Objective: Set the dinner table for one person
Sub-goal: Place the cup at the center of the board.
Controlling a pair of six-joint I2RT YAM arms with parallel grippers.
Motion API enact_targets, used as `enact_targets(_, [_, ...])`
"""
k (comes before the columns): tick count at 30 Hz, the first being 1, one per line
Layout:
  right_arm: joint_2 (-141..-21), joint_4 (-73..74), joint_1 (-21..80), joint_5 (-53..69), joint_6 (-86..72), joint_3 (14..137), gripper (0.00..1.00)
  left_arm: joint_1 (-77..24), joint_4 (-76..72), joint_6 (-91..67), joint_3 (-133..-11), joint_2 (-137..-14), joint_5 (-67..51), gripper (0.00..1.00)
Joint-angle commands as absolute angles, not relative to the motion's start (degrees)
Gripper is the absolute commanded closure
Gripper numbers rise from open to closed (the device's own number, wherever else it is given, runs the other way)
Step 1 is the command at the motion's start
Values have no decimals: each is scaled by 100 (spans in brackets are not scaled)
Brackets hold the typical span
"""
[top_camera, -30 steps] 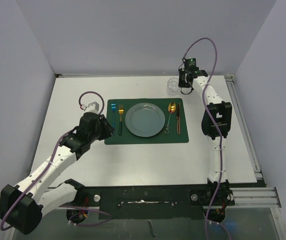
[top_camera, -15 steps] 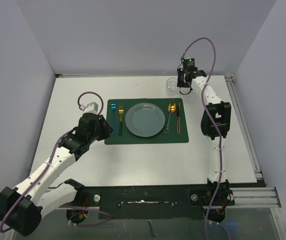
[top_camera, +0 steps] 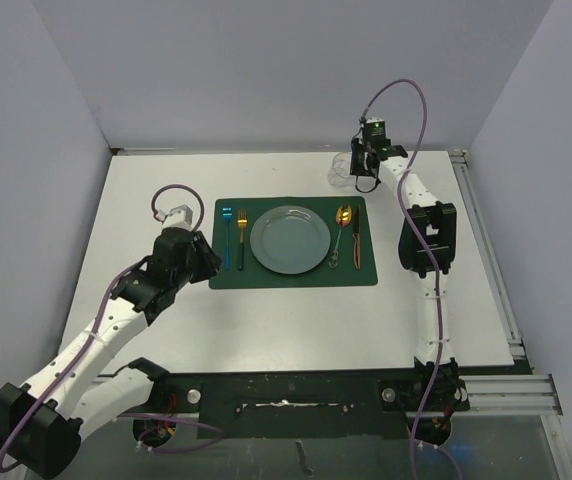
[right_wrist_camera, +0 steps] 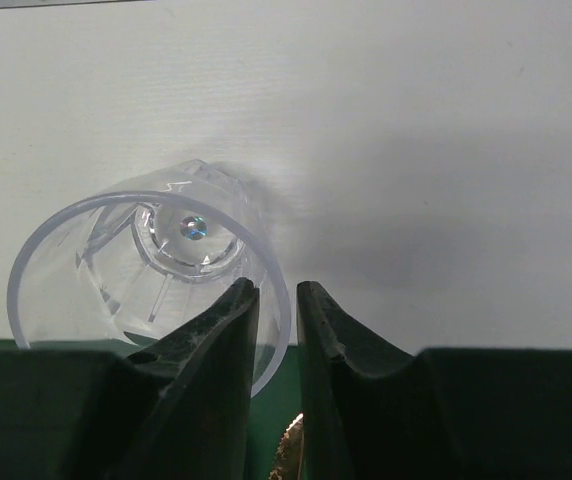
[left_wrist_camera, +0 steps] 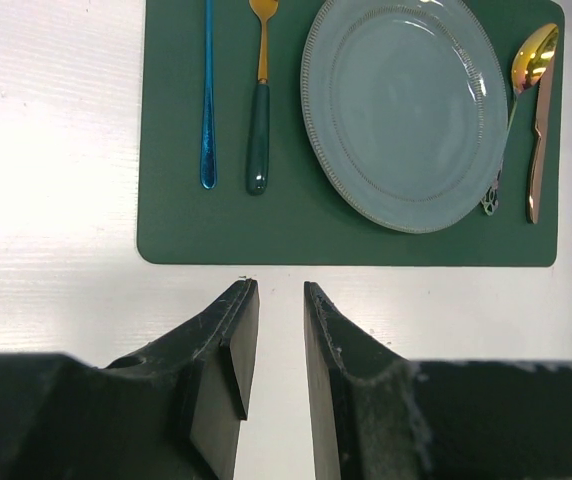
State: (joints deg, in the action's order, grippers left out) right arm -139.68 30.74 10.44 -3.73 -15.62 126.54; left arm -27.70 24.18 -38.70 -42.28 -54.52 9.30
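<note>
Right end effector (right_wrist_camera: 276,288) straddles the glass (right_wrist_camera: 181,228) rim near the far edge of the placemat (top_camera: 296,275), grip unclear.

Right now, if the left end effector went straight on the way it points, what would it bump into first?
Probably the near edge of the green placemat, straight ahead of the left end effector; beyond it lie the fork and plate. Height is unclear, so the table might come first.
</note>
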Motion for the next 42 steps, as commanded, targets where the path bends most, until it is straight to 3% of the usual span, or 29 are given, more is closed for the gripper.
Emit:
enact_targets(1, [-13993, 3015, 1090, -540, -1531, 12735, 74, -2760, 2262, -3824, -4438, -5363, 969, 75])
enact_targets(6, [-13813, 3003, 1098, -569, -1479, 12744, 66, -2759, 2099, -3878, -4332, -5487, 809, 75])
enact_targets(23, [-13445, 2663, 1350, -566, -1352, 12696, 65, -2760, 1518, -4188, -3818, -5611, 291, 75])
enact_targets(31, [-13299, 2306, 1381, -574, -1306, 12478, 53, -2759, 1557, -4185, -3797, -5526, 297, 75])
enact_targets(42, [-12928, 1889, 1433, -888, -1194, 12115, 51, -2760, 1512, -4220, -3788, -5550, 284, 75])
